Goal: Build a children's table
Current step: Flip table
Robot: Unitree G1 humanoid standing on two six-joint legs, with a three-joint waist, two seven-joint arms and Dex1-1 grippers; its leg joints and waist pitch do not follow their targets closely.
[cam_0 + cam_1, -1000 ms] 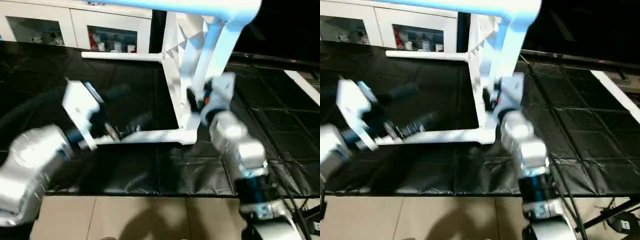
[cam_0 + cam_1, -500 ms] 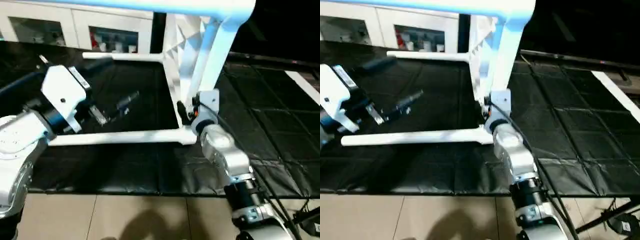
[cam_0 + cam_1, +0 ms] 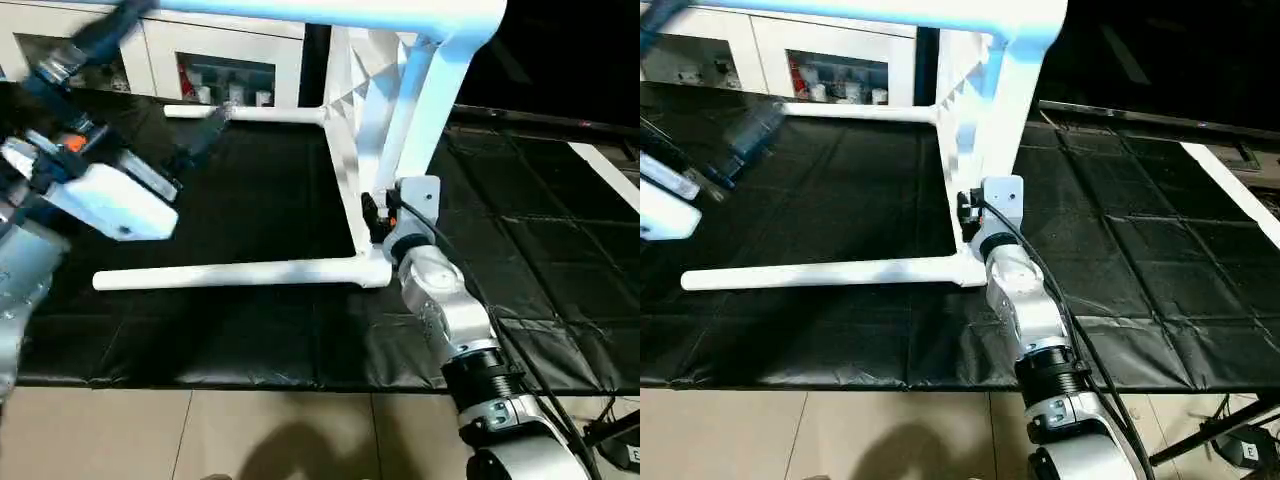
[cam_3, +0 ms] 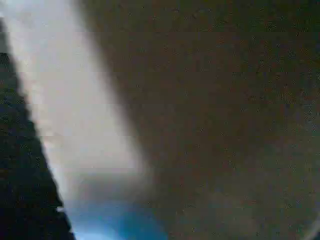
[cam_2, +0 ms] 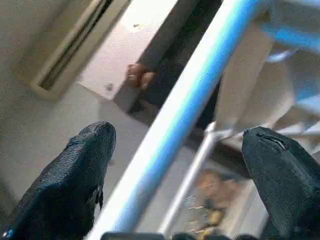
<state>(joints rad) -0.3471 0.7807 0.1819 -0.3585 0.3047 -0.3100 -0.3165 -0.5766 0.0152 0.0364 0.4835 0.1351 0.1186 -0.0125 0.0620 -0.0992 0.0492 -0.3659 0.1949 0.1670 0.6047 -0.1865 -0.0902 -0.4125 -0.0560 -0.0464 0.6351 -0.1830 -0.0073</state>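
The children's table (image 3: 375, 110) lies on its side on a black mat, its ribbed underside facing left. One white leg (image 3: 230, 273) rests along the mat, another (image 3: 255, 113) lies farther back, and a raised leg (image 3: 300, 12) runs across the top of the head views. My left gripper (image 3: 150, 85) is lifted at the upper left. In the left wrist view it (image 5: 175, 170) stands open, both black fingers (image 5: 75, 175) wide apart, and the raised leg (image 5: 190, 105) runs through the gap without visible contact. My right gripper (image 3: 375, 215) sits against the tabletop's edge just above the lower near corner socket (image 3: 375, 270).
A white cabinet with glass doors (image 3: 230, 60) stands behind the mat (image 3: 250, 200). Tiled floor (image 3: 250, 430) lies in front of the mat. A white strip (image 3: 610, 180) crosses the mat at the far right, and a cable with a small box (image 3: 1240, 445) lies at the lower right.
My left arm rose from the lower leg on the mat up toward the raised leg. The right gripper stayed at the tabletop's lower corner, shifting only slightly.
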